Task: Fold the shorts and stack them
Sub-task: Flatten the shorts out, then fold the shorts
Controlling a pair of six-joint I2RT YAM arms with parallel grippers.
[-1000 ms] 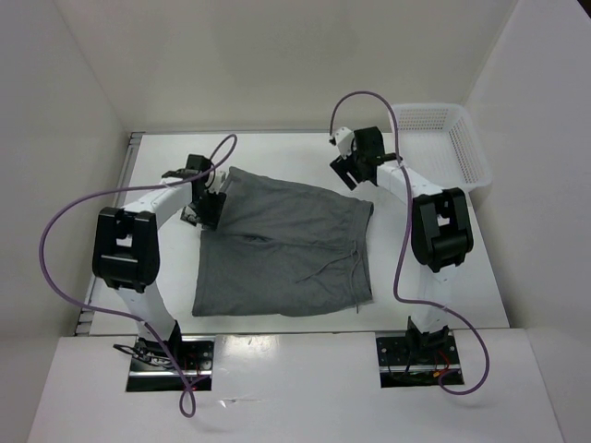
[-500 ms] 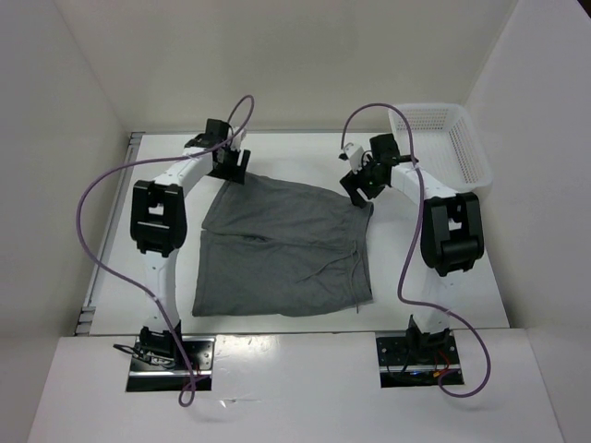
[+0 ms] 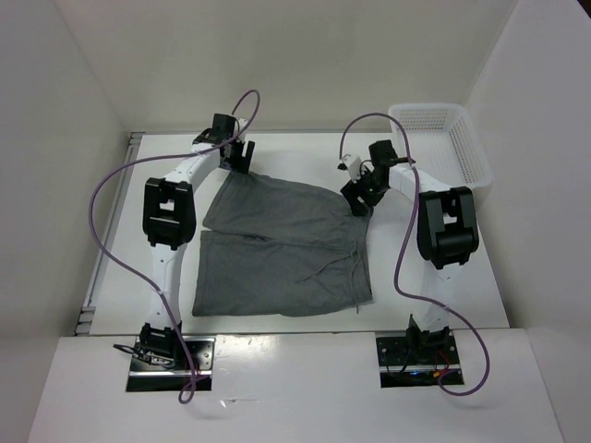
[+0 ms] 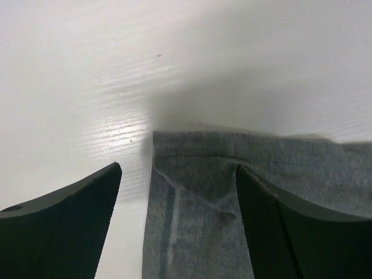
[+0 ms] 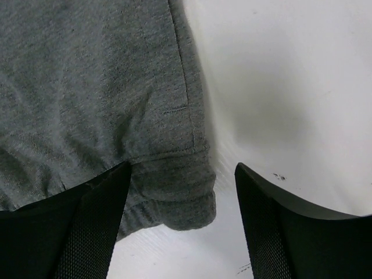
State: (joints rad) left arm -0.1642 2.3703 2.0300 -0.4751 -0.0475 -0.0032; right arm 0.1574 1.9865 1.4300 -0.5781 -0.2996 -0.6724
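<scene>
Hovering over the far corners of the shorts [image 3: 286, 245], spread flat on the table [image 3: 443, 268], left gripper [image 4: 177, 168] and right gripper [image 5: 183, 165] both agape, holding nothing. Could miss the left corner or pinch one layer by closing off-centre, skewing the fold.

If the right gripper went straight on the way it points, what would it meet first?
Most likely the shorts: their bunched corner lies in the gap of the open right gripper, with the table beneath. How near the cloth is, the wrist view cannot show.
</scene>
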